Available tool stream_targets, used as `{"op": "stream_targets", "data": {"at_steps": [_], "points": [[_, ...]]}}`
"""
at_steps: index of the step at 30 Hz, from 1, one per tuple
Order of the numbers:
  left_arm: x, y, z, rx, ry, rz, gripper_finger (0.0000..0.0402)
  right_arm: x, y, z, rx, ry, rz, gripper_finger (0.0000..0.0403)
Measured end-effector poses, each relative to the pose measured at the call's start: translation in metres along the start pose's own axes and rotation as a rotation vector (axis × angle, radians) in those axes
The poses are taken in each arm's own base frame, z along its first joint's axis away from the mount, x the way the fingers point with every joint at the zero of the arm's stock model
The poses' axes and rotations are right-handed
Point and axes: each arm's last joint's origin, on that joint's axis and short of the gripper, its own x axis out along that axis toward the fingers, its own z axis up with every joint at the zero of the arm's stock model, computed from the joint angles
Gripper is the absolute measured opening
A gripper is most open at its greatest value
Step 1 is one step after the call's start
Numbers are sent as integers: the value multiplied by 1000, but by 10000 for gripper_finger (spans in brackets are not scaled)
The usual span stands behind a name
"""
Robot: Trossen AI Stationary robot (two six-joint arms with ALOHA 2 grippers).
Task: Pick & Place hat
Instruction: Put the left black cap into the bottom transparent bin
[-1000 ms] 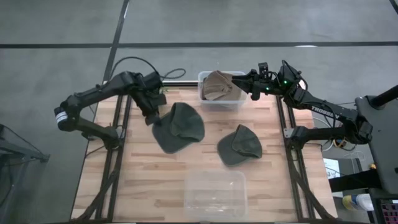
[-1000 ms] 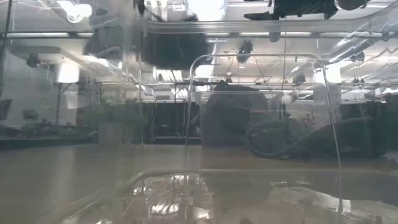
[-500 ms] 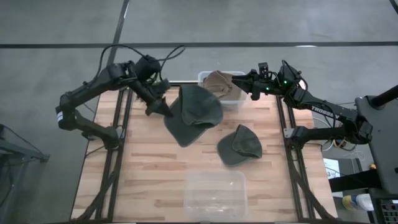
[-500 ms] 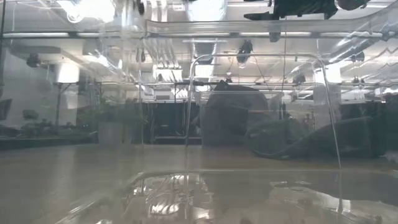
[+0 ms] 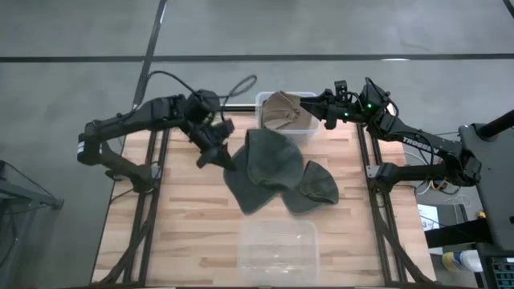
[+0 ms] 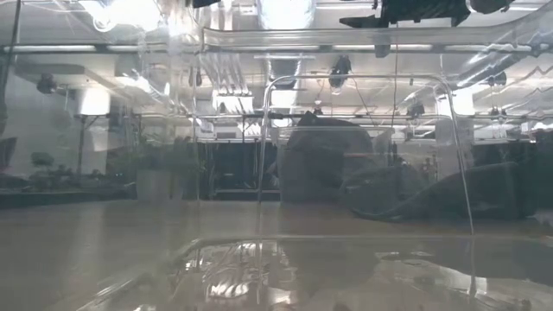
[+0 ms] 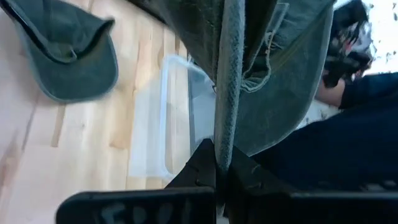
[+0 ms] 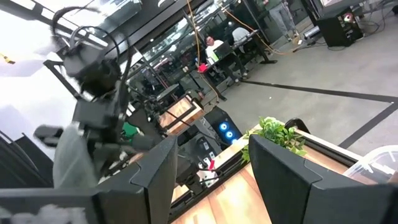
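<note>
The left claw (image 5: 227,160) pinches a green hat (image 5: 269,166) aloft (right claw (image 5: 328,117) gaping, empty).

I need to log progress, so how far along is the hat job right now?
One tan hat already sits in the far clear bin. The left hand is shut on a green hat, lifted over the table. A second green hat is left on the wood. The right hand waits open by the bin.

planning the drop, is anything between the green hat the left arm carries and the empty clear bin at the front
Nothing visible blocks it. The left gripper holds the green hat above the table, its edge over a second green hat; bare wood lies before the empty clear bin.
</note>
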Motion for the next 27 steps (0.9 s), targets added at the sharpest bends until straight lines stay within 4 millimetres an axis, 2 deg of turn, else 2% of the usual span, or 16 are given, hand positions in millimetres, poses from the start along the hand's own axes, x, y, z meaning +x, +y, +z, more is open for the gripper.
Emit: {"op": "stream_targets", "data": {"at_steps": [16,22,27], "points": [[82,-11,-17,29,236,-25,3,0,-3,-4,15,38,-31,192],[117,-9,-26,18,312,16,3,0,-5,-7,20,65,-51,192],[153,-4,-34,-5,365,58,3,0,-5,-7,-7,72,-53,192]]}}
